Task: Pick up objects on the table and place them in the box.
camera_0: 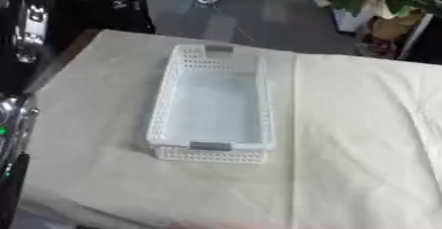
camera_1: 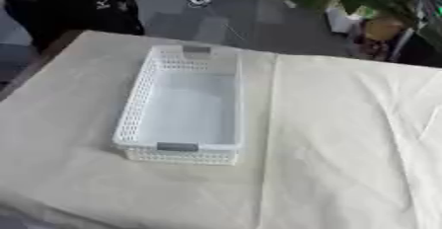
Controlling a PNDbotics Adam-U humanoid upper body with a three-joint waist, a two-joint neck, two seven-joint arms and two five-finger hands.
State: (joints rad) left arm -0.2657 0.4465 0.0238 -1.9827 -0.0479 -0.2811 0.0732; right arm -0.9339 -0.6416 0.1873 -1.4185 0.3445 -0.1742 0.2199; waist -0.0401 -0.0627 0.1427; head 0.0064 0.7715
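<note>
A white rectangular plastic basket with perforated, lattice-like walls sits on the table covered with a pale cream cloth, and its smooth floor shows bare, nothing lying inside. Its long axis runs from the near edge of the table toward the far edge, leaning slightly right as it goes. A small grey tab sits on the near short rim, another on the far short rim. A crease in the cloth runs just right of the basket, parallel to it. Beyond the table's far right corner, a green leafy potted plant stands on the floor. The left eye view alone catches a black and silver arm part left of the basket; neither hand's fingers show, so I cannot tell their state.
</note>
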